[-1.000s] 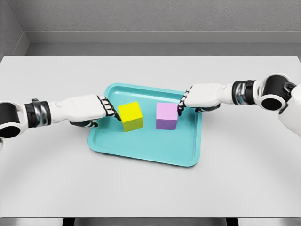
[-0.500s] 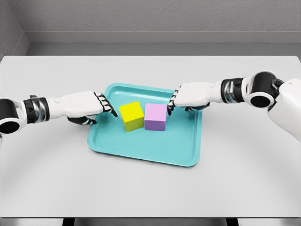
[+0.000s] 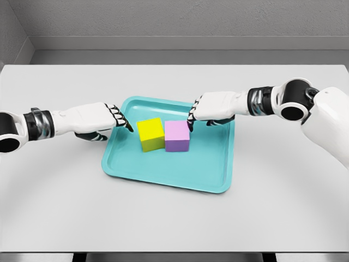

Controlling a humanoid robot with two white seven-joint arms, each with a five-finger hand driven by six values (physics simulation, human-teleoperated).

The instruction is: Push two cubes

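Nearest the camera lies bare grey worktop (image 3: 174,218), then the near rim of the teal tray (image 3: 163,177). On the tray floor, a little toward twelve o'clock of its middle, the yellow cube (image 3: 151,134) and the purple cube (image 3: 177,136) sit side by side with their facing sides touching, purple at three o'clock of yellow. At nine o'clock of the yellow cube the left hand (image 3: 101,121) hovers over the tray's edge, its fingers (image 3: 124,125) held narrow and pointed, holding nothing and just clear of the cube. At one o'clock of the purple cube the right hand (image 3: 210,108) points its narrow fingers (image 3: 191,119) down at the cube's far corner, empty too. The push looks essentially done; next, both hands should back away without nudging the pair apart.
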